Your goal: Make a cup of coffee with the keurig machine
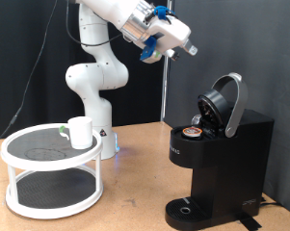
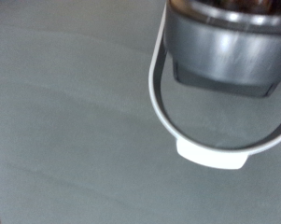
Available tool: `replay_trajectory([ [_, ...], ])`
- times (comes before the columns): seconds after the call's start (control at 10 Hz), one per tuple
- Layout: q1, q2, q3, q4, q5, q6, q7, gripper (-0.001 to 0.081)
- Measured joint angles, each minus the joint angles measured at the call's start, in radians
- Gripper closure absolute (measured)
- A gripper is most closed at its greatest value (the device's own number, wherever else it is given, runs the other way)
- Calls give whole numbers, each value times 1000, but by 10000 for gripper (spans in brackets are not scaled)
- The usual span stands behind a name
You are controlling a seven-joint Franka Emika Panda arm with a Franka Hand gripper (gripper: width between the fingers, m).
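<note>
1 arm in the exterior view, with the gripper point(image 1: 186, 50) held high in the air, above and to the exterior view's left of the keurig machine point(image 1: 220, 154). Nothing shows between its fingers; they stand wide apart.

Machine sits at the exterior view's right on the wooden table point(image 1: 135, 207). Its lid point(image 1: 225, 102) is tilted open, and a pod point(image 1: 193, 130) with a brown top sits in the open chamber below the lid. Drip tray point(image 1: 187, 209) at the machine's base is bare.

Cup point(image 1: 81, 132) is well apart from the machine, to the exterior view's left, upright on the top tier of a white 2-tier round rack point(image 1: 50, 164).

Wrist view: the open lid point(image 2: 224, 47) is seen from close by, grey and rounded, with its pale loop handle point(image 2: 211, 154) curving around it against a plain grey ground. Just a fingertip shows in this view, at the lower left corner.
</note>
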State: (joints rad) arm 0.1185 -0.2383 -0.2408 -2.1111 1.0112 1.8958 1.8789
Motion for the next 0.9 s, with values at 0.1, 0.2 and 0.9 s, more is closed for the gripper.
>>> replay_trajectory([
  [0.1, 6, 7, 16, 13, 8, 1, 21, 72],
  [0.2, 14, 13, 40, 28, 8, 24, 54, 72],
  [0.9, 56, 72, 221, 126, -58, 175, 215, 72],
])
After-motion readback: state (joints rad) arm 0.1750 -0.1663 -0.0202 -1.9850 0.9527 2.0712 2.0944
